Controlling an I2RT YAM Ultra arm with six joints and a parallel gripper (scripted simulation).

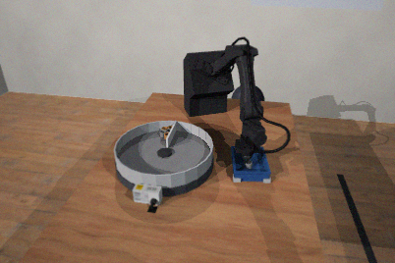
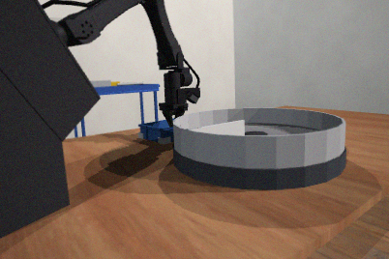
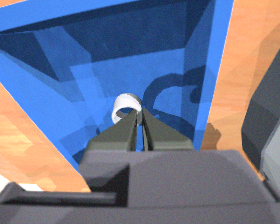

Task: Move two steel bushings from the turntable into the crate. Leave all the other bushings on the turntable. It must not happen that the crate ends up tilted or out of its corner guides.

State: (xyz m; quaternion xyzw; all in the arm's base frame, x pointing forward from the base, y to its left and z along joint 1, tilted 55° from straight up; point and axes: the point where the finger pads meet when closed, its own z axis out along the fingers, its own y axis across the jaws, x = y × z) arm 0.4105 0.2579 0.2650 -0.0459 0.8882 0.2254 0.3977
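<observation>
Fingers [image 1: 248,157] [image 2: 171,123]: over the crate, apparently clenched on one bushing's wall.
Turntable [image 1: 163,181] [image 2: 259,152]: beside the crate; a small cluster [image 1: 165,131] remains, too blurred to sort or count.
Crate [image 1: 252,177] [image 2: 152,131] [image 3: 217,55]: looks level; guide seating not fully visible.
Steel bushing [image 1: 249,164] [image 3: 120,105]: within the crate's walls, seemingly unreleased.
Progress: first delivery probably nearly done; second bushing left.
</observation>
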